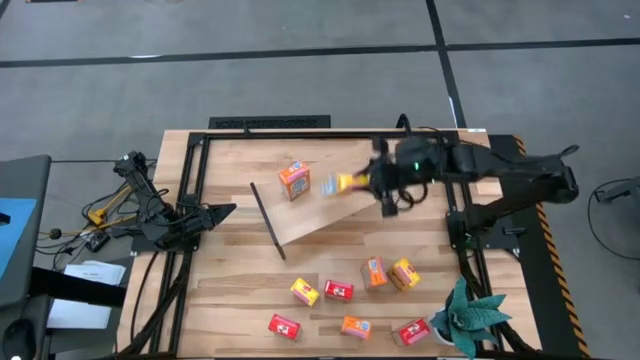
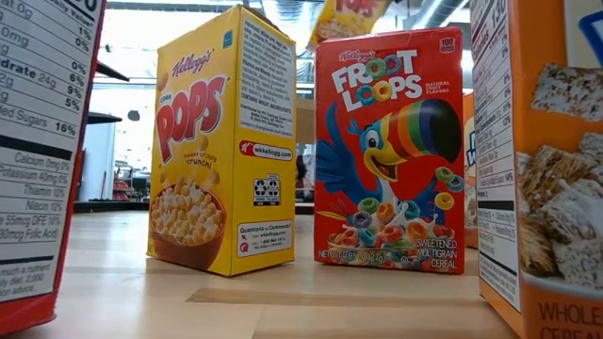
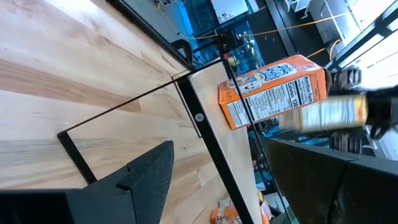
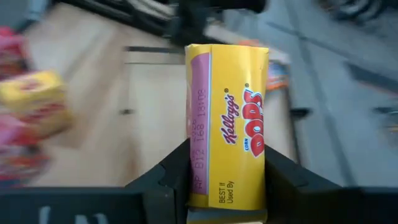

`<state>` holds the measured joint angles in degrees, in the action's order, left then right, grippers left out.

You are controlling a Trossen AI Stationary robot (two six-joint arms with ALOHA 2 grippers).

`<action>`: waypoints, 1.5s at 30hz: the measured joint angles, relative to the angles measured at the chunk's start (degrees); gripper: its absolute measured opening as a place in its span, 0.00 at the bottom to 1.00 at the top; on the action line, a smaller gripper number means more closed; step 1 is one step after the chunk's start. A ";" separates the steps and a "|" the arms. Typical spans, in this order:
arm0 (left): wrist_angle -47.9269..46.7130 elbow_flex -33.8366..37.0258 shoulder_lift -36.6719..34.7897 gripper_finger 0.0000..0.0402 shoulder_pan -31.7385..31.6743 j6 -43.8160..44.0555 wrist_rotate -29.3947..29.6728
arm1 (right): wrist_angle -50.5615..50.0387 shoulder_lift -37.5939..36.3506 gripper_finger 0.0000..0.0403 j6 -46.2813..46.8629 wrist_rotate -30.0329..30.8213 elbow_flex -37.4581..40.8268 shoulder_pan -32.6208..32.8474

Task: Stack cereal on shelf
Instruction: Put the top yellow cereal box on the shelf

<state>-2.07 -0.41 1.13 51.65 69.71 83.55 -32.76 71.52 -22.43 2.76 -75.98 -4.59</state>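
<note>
The shelf (image 1: 330, 215) is a light-wood board with a black rod frame (image 1: 268, 220), lying askew mid-table. An orange cereal box (image 1: 294, 180) stands on its far-left part, and also shows in the left wrist view (image 3: 273, 90). My right gripper (image 1: 372, 184) is over the board, shut on a yellow cereal box (image 1: 346, 183). Several more boxes stand near the table's near edge, among them a yellow one (image 2: 226, 141) and a red one (image 2: 391, 151). My left gripper (image 1: 215, 213) waits open at the shelf's left end. My right gripper pinches the yellow box (image 4: 227, 124) between its two fingers (image 4: 171, 177), one on each of two opposite faces. They sit near the end printed "Best if used by" (image 4: 227, 190). The box is lifted clear above the board and sticks out past the fingers toward the orange box.
Small boxes crowd the near half of the table (image 1: 374, 271) (image 1: 285, 326) (image 1: 413, 331). A green plant (image 1: 468, 315) stands at the near right corner. Cables and clamps (image 1: 110, 205) lie off the table's left side. Black rails (image 1: 300, 135) edge the tabletop.
</note>
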 joint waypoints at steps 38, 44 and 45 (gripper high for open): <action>-0.13 -0.01 0.00 0.62 0.00 -0.04 0.48 | -14.86 22.50 0.54 -22.68 -13.23 -16.90 -15.24; -0.13 0.01 0.00 0.62 -0.01 -0.04 0.48 | -14.98 22.61 0.63 -22.65 -13.13 -16.84 -15.51; -0.13 -0.01 0.00 0.62 -0.01 -0.04 0.48 | -15.11 22.61 0.65 -22.65 -13.09 -17.03 -15.51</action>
<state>-2.20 -0.42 1.13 51.64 69.67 84.03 -47.87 94.13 -45.08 -10.33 -93.01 -20.10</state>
